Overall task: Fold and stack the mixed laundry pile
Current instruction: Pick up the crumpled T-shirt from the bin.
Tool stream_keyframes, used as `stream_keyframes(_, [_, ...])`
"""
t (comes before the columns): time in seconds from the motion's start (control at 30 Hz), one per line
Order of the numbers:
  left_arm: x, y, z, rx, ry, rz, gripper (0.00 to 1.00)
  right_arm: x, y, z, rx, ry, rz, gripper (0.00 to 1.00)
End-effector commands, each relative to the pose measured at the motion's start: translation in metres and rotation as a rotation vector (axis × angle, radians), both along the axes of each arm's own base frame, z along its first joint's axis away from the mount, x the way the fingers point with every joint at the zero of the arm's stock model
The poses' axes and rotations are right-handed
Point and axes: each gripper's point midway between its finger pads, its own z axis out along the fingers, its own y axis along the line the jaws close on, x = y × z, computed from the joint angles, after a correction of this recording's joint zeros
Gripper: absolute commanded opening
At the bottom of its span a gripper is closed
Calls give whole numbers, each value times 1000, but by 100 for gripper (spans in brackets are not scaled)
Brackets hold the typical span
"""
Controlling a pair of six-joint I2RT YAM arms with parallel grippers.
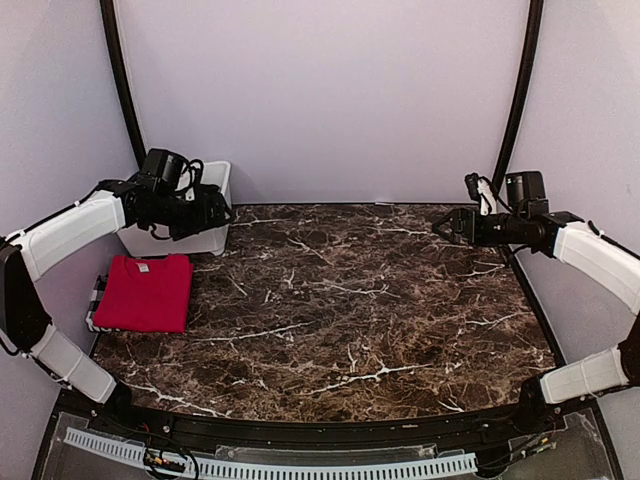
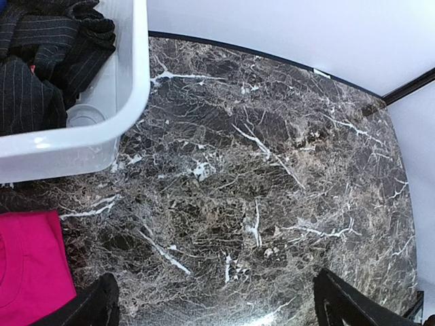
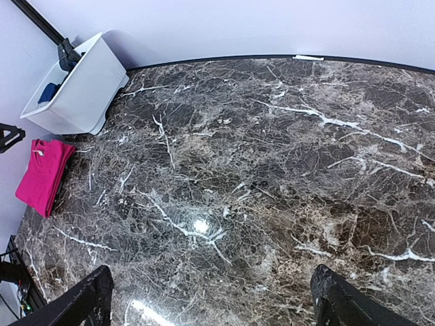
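– One container only?
– One: a white rectangular plastic bin (image 1: 215, 240). It stands at the far left corner of the dark brown marble-patterned table top (image 1: 350, 300), the biggest thing here.
– What is in it?
– A crumpled dark charcoal pinstriped shirt (image 2: 34, 68) fills most of what shows. A scrap of blue cloth (image 3: 49, 92) shows inside too. From above, the left arm stands in the way and hides the contents.
– And outside the bin?
– A folded red T-shirt (image 1: 148, 292) lies flat at the table's left edge, just in front of the bin. A dark-and-light patterned strip (image 1: 95, 312) peeks from under its left side; what that is I cannot tell.
– The pincers?
– The left gripper (image 1: 215, 212) hangs in the air just beside the bin, on its table side, jaws spread wide and holding nothing. The right gripper (image 1: 447, 225) hovers over the far right of the table. It is equally wide and empty, and well apart from all the cloth.
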Motion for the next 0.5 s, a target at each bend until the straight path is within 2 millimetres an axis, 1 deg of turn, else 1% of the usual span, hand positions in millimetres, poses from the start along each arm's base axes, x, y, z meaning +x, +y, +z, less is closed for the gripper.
stream_keyframes(0.0, [24,30,44,-80,-75,64,99,9,8,30,20,-109,33,98])
stream_keyframes(0.03, [29,34,56,-109,-96,68,99,11,8,33,18,-119,31,98])
stream_keyframes(0.07, [36,53,61,-119,-103,112,99,12,8,35,16,-125,31,98])
stream_keyframes(0.1, [42,62,75,-133,-123,130,99,14,8,38,14,-133,31,98])
stream_keyframes(0.13, [51,80,75,-129,-119,172,99,15,8,41,11,-142,32,98])
stream_keyframes(0.17, [57,91,89,-125,-138,201,99,17,8,44,9,-152,35,98])
stream_keyframes(0.2, [70,107,98,-119,-154,236,99,19,8,46,7,-159,34,98])
stream_keyframes(0.23, [74,113,99,-109,-144,252,99,21,6,48,5,-165,28,98])
stream_keyframes(0.27, [86,134,104,-83,-157,302,99,23,4,50,4,-171,21,98])
stream_keyframes(0.3, [89,142,102,-65,-143,322,99,25,2,51,7,-172,16,98])
stream_keyframes(0.33, [102,155,103,-36,-150,358,99,26,0,53,12,-173,11,98])
stream_keyframes(0.37, [105,161,99,-22,-131,374,99,27,-2,53,17,-173,7,98])
stream_keyframes(0.4, [116,173,97,-6,-130,405,99,29,-4,54,24,-170,2,98])
stream_keyframes(0.43, [120,178,92,2,-114,416,99,29,-6,54,31,-169,0,98])
stream_keyframes(0.47, [130,187,86,13,-106,435,99,30,-7,53,36,-165,-2,98])
